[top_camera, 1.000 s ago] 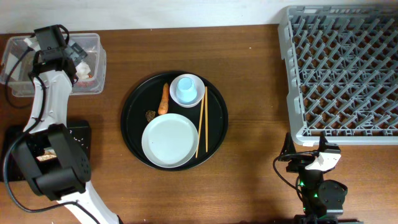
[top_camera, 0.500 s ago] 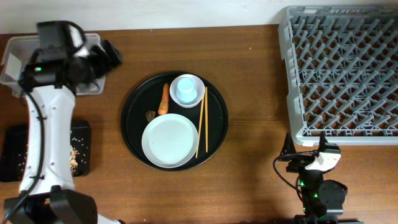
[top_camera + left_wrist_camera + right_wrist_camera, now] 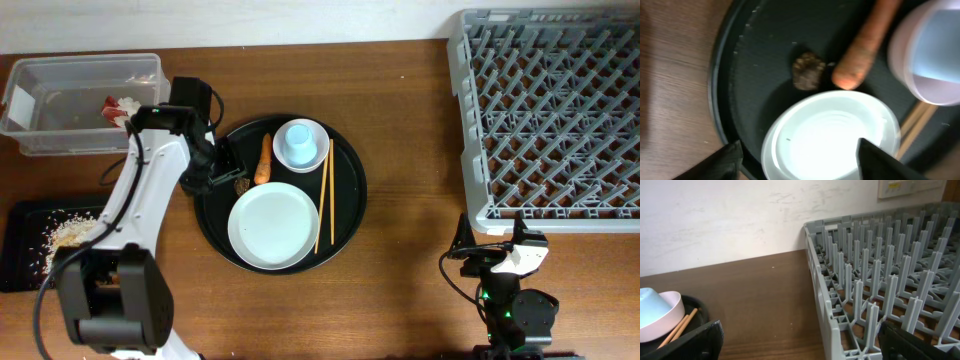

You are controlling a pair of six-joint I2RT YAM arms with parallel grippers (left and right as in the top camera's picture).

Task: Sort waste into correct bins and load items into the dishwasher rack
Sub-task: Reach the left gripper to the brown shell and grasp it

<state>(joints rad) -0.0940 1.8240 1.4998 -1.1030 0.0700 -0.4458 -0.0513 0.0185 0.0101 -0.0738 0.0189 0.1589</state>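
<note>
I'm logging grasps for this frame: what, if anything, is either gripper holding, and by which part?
Nothing is held. The left gripper hangs open above the round black tray; the right gripper is open and empty too.

Brown wooden table [image 3: 410, 150], white wall [image 3: 725, 215]

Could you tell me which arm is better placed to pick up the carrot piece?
Left: the left gripper hovers open beside the carrot; the right gripper sits far off by the rack.
</note>
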